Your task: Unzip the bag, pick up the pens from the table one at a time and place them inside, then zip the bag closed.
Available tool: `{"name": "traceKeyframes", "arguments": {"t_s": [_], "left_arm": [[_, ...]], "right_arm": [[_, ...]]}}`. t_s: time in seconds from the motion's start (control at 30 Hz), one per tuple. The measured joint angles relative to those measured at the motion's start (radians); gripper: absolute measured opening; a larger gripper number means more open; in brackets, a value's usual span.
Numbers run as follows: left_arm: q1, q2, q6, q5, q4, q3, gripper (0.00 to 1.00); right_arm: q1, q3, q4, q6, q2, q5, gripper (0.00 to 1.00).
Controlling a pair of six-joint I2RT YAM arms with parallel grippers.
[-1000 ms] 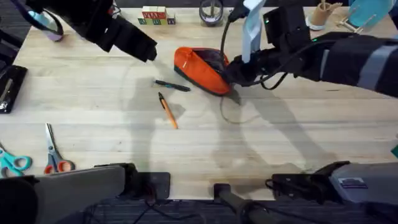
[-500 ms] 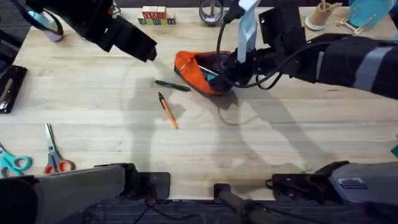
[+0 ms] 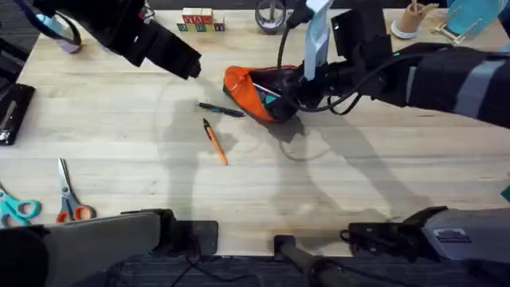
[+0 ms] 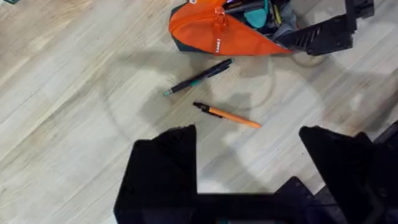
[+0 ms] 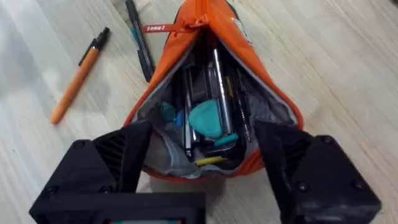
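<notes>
While the soft orange pencil pouch point(image 3: 253, 89) lies unzipped near the far middle of the light plank-grained wooden table point(image 3: 358, 191), the overhead view puts the right gripper point(image 3: 288, 97) at its right end, and it does not grip the fabric. The thin black pen point(image 3: 221, 110) and the thin orange pen point(image 3: 215, 143) lie just beside each other on the wood, left of the pouch. The left gripper point(image 3: 190, 65) hangs above the table's far left. Orange- and teal-handled scissors point(image 3: 40, 209) rest at the near left edge, wooden blocks point(image 3: 199, 20) along the far edge.

From the left wrist, the left gripper's point(image 4: 249, 155) jaws stand wide and empty, both pens below them.

From the right wrist, the right gripper's point(image 5: 202, 155) jaws are spread wide around the pouch's open mouth, which already shows pens and teal items inside.

The mouth looks open enough, so the next step is probably a pickup: I would take one pen across its middle, jaws square to its length, and keep the pouch steady.
</notes>
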Motion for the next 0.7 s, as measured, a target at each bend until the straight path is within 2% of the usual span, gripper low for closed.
{"name": "traceKeyframes", "arguments": {"t_s": [0.13,0.3,0.5,0.7], "left_arm": [[0.0,0.0,0.0,0.0,-0.001,0.0,0.995],[0.0,0.0,0.0,0.0,-0.001,0.0,0.995],[0.0,0.0,0.0,0.0,-0.001,0.0,0.995],[0.0,0.0,0.0,0.0,-0.001,0.0,0.994]], "right_arm": [[0.0,0.0,-0.006,0.033,-0.073,0.015,0.996],[0.0,0.0,-0.031,0.046,-0.231,0.081,0.997],[0.0,0.0,-0.156,0.054,-0.388,0.166,0.997],[0.0,0.0,-0.272,0.054,-0.488,0.193,0.997]]}}
